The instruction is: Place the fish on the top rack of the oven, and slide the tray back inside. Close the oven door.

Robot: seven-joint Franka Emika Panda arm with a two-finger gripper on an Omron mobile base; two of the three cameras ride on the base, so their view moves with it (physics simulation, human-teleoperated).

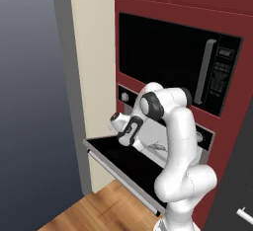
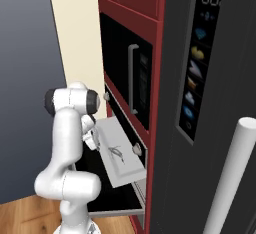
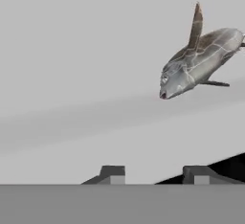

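The oven door (image 1: pixel 122 162) hangs open and flat below the oven (image 1: pixel 126 96). The pale grey tray (image 2: pixel 123 171), which is the top rack, sticks out over the door. The small silvery fish (image 3: pixel 198 62) lies on the tray (image 3: pixel 72 74), also seen as the fish (image 1: pixel 157 146) and the fish (image 2: pixel 116 152). My gripper (image 3: pixel 154 174) hovers low over the tray's near edge, short of the fish. Its fingertips (image 3: pixel 113 173) stand apart with nothing between them. The hand (image 1: pixel 129 132) reaches in from the left of the tray (image 1: pixel 150 137).
A black microwave (image 1: pixel 168 62) with a vertical handle sits above the oven in red cabinetry. A dark fridge front (image 2: pixel 210 78) with a pale bar handle (image 2: pixel 232 178) stands to the right. A cream wall (image 1: pixel 94 77) borders the left. Wood floor (image 1: pixel 99 210) lies below the door.
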